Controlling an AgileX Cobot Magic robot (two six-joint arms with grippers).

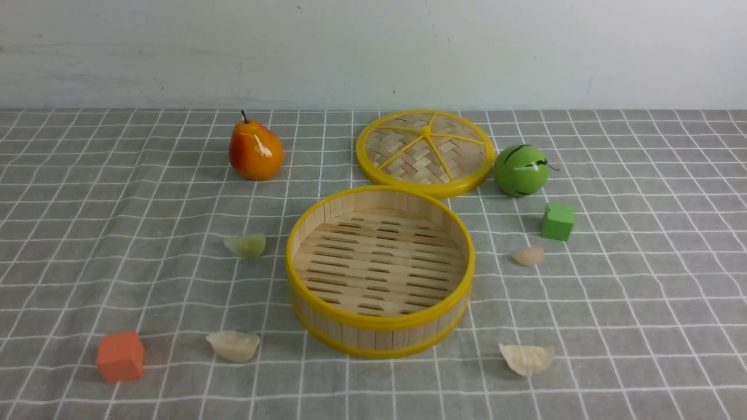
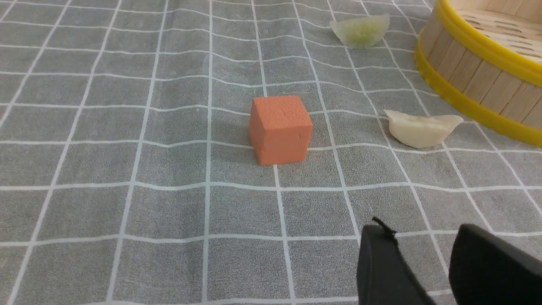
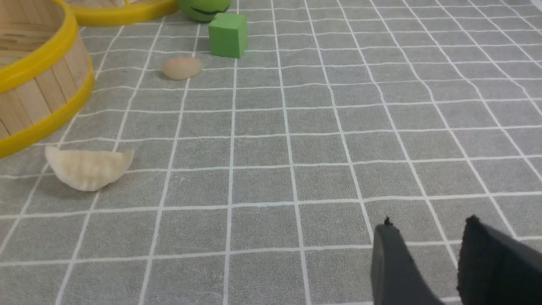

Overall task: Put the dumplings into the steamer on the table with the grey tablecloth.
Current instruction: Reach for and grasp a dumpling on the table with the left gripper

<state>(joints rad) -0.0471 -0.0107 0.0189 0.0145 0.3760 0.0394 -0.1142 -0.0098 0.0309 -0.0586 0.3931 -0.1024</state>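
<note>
From my end: steamer (image 1: 382,271) sits mid-table on the grey tablecloth (image 1: 630,303), nothing in it. Four dumplings out on the cloth: greenish dumpling (image 1: 247,245) L of steamer, far side; cream dumpling (image 1: 234,346) near L; pinkish dumpling (image 1: 529,256) R, far side; whitish dumpling (image 1: 527,359) near R. L gripper (image 2: 415,228) spread, nothing btwn tips; R gripper (image 3: 430,222) same, spread & empty. Woven lid (image 1: 402,146) lies just beyond steamer, w/ pear (image 1: 257,150) far L and green round fruit (image 1: 520,170) beside lid's R edge. Green cube (image 1: 558,221) near pinkish one; orange cube (image 1: 121,357) near L, outboard of cream one.
</note>
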